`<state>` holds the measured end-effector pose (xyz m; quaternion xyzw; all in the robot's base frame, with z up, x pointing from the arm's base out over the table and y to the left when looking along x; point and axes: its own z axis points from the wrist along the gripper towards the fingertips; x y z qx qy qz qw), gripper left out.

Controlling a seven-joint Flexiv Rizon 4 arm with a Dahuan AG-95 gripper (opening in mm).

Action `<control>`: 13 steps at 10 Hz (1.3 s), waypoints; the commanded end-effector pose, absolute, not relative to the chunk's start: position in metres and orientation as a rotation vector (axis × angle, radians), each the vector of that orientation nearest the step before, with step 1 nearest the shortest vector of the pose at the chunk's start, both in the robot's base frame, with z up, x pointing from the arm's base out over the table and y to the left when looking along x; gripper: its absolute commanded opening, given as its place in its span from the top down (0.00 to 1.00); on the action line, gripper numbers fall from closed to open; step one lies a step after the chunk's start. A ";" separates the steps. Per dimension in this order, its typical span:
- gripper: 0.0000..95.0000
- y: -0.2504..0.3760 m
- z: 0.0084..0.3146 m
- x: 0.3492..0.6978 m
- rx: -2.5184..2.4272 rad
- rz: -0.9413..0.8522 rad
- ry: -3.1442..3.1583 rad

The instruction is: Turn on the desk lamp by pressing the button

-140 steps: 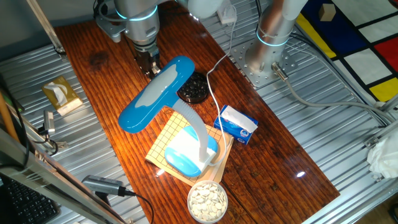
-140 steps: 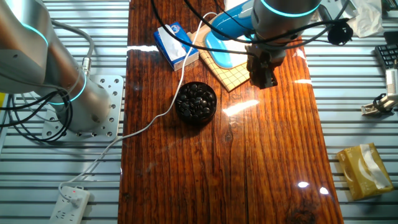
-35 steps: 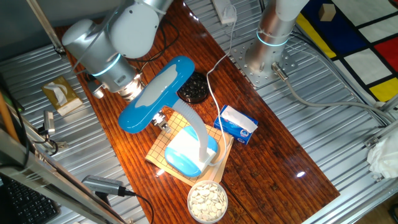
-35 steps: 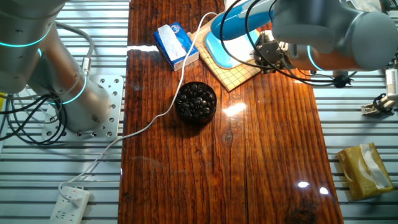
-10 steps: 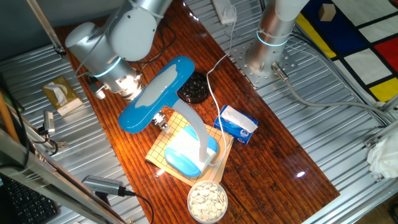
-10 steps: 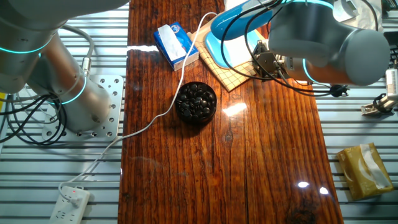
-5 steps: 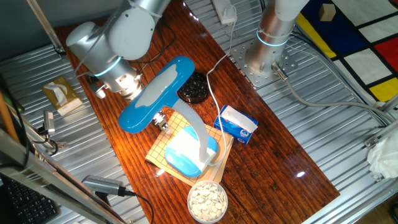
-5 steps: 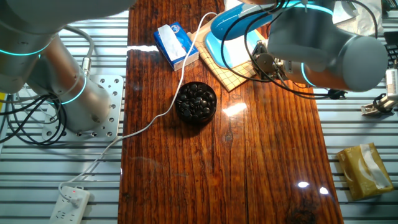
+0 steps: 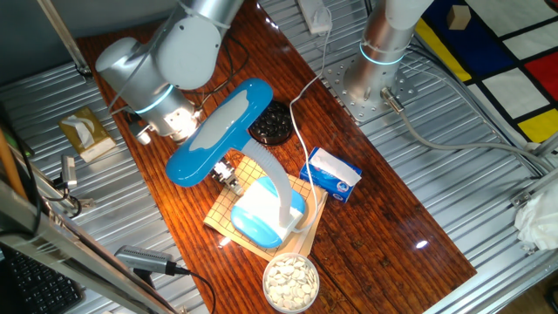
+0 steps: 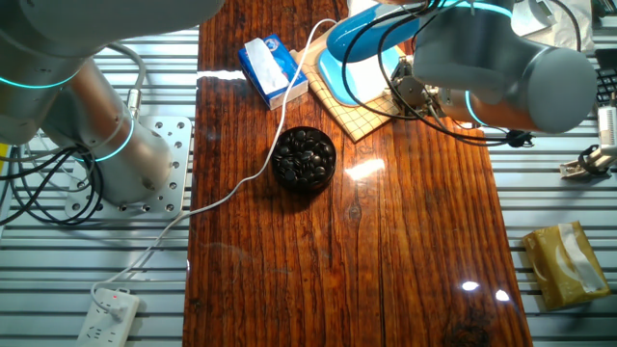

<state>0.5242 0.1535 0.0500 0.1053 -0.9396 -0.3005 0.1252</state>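
Observation:
The desk lamp stands on a gridded mat (image 9: 225,205). It has a long bright-blue head (image 9: 218,131), a pale curved neck (image 9: 275,186) and a light-blue and white base (image 9: 260,216). In the other fixed view its head (image 10: 359,35) and base (image 10: 349,85) sit at the top edge. My gripper (image 9: 229,174) reaches under the lamp head, low over the mat's left corner and just left of the base; it also shows in the other fixed view (image 10: 407,96). The lamp head hides most of it. I cannot make out the fingertips' gap or the button.
A black bowl of dark beans (image 9: 274,123) sits behind the lamp. A blue-and-white box (image 9: 331,173) lies to its right, and a bowl of white pieces (image 9: 290,281) in front. A white cable (image 9: 301,122) crosses the table. A second arm's base (image 9: 370,77) stands at the back right.
My gripper has crept a little further under the lamp head toward the base. The lamp has not moved.

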 end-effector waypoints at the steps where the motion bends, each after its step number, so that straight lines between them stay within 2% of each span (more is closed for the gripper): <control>1: 1.00 0.154 0.050 0.524 0.318 -0.891 -2.733; 13: 1.00 0.163 0.050 0.505 0.313 -0.906 -2.734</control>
